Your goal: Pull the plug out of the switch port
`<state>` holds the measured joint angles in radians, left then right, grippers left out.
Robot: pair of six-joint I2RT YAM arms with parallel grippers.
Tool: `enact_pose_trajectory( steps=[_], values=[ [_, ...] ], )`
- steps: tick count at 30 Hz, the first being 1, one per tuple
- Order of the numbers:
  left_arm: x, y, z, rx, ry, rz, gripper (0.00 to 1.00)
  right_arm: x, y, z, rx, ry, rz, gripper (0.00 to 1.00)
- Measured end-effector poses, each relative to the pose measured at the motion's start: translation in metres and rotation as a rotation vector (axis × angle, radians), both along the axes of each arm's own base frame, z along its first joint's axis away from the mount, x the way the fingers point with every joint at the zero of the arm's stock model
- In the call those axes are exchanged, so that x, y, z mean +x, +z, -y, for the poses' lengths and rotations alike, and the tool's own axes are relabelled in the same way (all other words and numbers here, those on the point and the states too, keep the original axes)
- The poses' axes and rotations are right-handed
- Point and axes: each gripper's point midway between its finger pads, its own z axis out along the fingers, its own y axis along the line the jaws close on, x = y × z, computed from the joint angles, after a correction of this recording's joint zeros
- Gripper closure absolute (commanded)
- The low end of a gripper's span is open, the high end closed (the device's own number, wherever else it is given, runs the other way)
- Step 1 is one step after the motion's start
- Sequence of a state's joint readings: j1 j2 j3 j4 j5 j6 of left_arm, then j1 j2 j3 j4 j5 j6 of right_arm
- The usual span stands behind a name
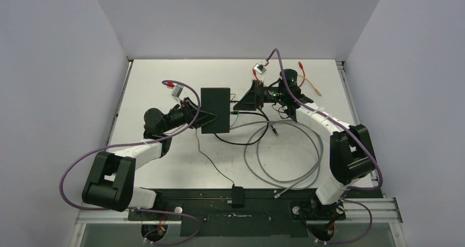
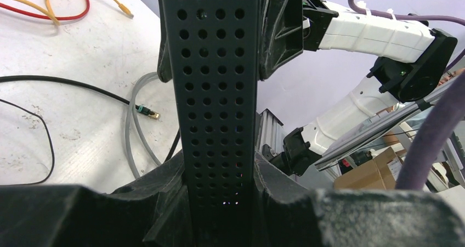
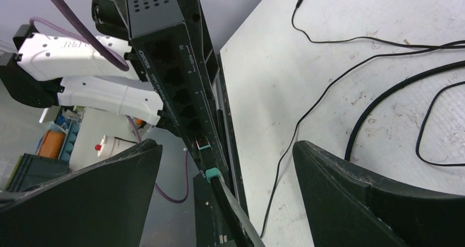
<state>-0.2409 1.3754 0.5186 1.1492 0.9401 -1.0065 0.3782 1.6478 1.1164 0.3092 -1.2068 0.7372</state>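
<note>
**Desk:** Where's the switch?

**Me:** Mid-table. My left gripper is clamped on the side facing the left edge. The left wrist view shows only perforated casing between the fingers.

**Desk:** And the plug?

**Me:** The right wrist and top views catch the plug, which has a teal boot and is seated in the port row. My right gripper stands wide open there, gripping nothing.

**Desk:** Clutter?

**Me:** Grey cable loops toward the right edge, and there's a small black block at the near edge. White table, pale walls.

The right claw is standing wide open, its fingers flanking the switch. A plug with a teal collar is sitting at the near end of its row of ports. Thin black wires are lying across the white table.
</note>
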Motion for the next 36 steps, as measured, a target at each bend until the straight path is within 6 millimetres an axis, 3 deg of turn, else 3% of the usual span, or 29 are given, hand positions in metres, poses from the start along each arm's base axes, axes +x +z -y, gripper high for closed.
enact_pose_trajectory(
  steps=[11, 17, 22, 28, 34, 36],
  values=[
    [-0.002, 0.001, 0.0, -0.002, -0.013, 0.006, 1.0, -0.024, -0.019, -0.006, -0.073, 0.075, -0.032, 0.22],
    [-0.002, 0.0, 0.0, -0.001, -0.013, 0.002, 1.0, -0.023, -0.01, -0.008, -0.064, 0.084, -0.012, 0.25],
    [-0.001, -0.002, 0.001, 0.001, -0.013, -0.005, 1.0, -0.026, -0.007, -0.01, -0.057, 0.1, -0.006, 0.36],
    [0.0, -0.004, 0.001, 0.002, -0.013, -0.009, 1.0, -0.029, -0.005, -0.011, -0.053, 0.115, -0.008, 0.37],
    [0.001, -0.007, 0.001, 0.004, -0.013, -0.02, 1.0, -0.031, -0.004, -0.012, -0.048, 0.127, -0.014, 0.56],
    [0.001, -0.007, 0.001, 0.005, -0.014, -0.02, 1.0, -0.031, -0.004, -0.012, -0.046, 0.128, -0.013, 0.57]
  ],
)
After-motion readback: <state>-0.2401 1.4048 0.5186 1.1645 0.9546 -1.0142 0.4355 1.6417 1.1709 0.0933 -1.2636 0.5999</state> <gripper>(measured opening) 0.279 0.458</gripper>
